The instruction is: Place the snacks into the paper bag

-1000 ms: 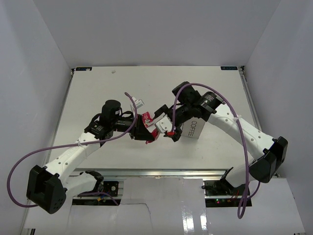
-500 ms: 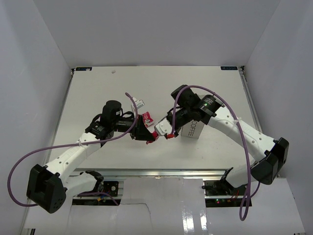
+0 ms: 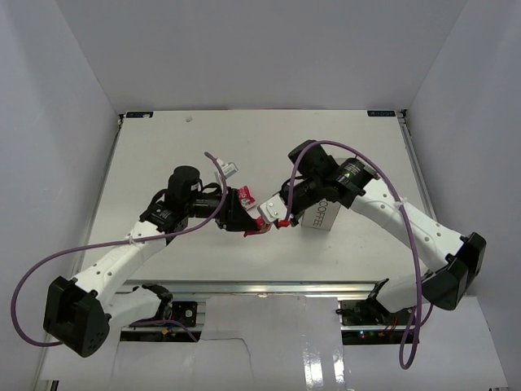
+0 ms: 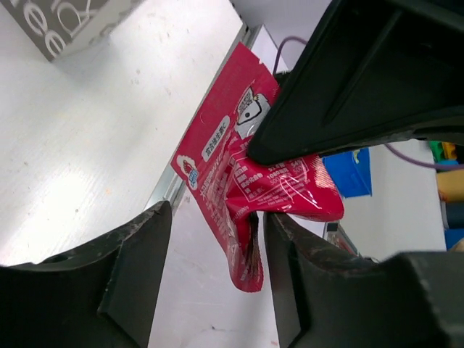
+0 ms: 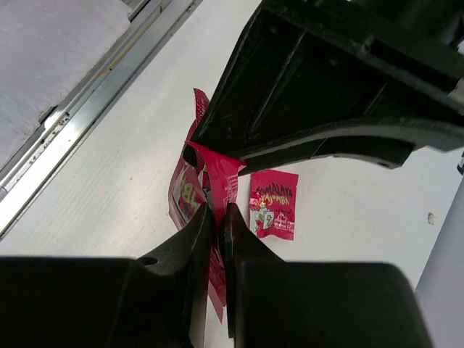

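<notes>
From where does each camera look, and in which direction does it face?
Top external: above and behind the bases, facing down on the table; left arm and right arm show whole.
Left wrist: on the left arm, facing past the open left gripper to the red packet.
Right wrist: on the right arm, facing down along the right gripper, shut on that packet.
Shared: both wrist views show the packet and the other arm's gripper.

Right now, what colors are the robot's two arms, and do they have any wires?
Both the left arm and right arm have white segments joined by chunky black joints. A thin purple cable loops along each one. The jaws are black and wedge-shaped.
</notes>
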